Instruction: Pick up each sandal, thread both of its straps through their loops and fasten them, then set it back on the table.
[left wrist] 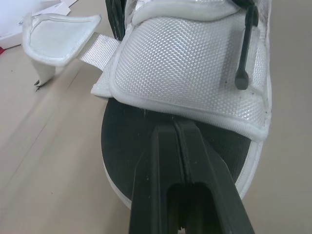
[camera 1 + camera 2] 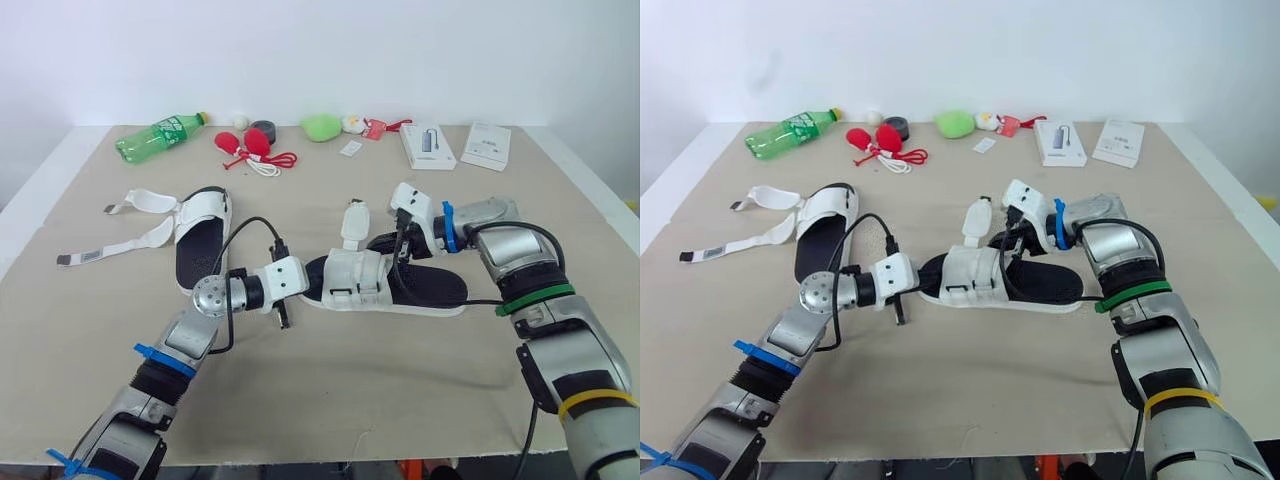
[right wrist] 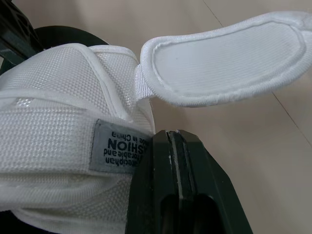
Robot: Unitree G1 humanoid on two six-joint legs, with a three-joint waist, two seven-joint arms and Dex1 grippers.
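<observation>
Left wrist view: what's the worry?
See the left gripper (image 1: 178, 126): fingers pressed together, tip at the toe of the white mesh-strapped, black-soled sandal (image 2: 385, 283) lying flat mid-desk (image 2: 400, 380). Closed like that, I'd judge it could shove the sandal away rather than grip it.
And the right gripper (image 3: 170, 132)?
Also closed, against the labelled band (image 3: 73, 146). The padded white strap tab (image 3: 229, 58) sticks out loose toward 12 o'clock. The second white sandal (image 2: 203, 235), at 10 o'clock, has both straps splayed.
</observation>
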